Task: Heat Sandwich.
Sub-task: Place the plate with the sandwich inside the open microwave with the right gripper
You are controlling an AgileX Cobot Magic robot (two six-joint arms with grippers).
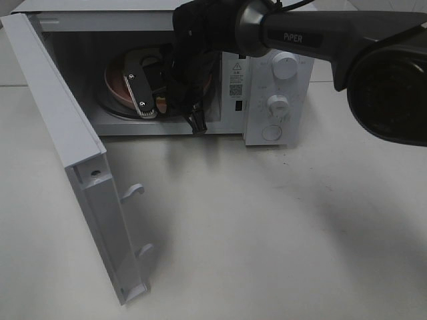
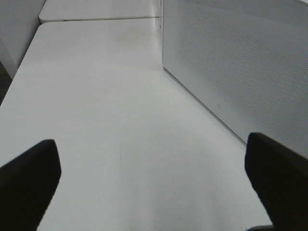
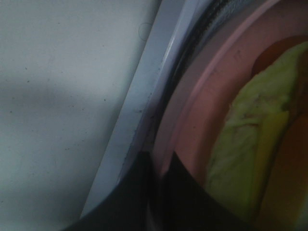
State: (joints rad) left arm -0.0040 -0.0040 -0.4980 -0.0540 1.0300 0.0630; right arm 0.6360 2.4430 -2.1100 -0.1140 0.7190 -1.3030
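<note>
Microwave (image 1: 277,87): on table (image 1: 267,220); door (image 1: 67,133) swung open to the left.
Plate (image 3: 202,106): pink, inside the microwave cavity.
Sandwich (image 3: 245,144): on plate, inside microwave; yellow-green filling visible.
Right gripper (image 3: 161,168): reaches into the cavity; pinching the plate rim.
Left gripper (image 2: 151,144): 2 fingers spread wide, holding nothing, above table beside the microwave's perforated wall.

We can read one word only, "PiPER", in white letters on the dark right arm (image 1: 301,38) at the upper right of the frame; the warning-triangle sticker (image 1: 236,69) on the microwave (image 1: 300,123) front carries print too small for us to make out.
</note>
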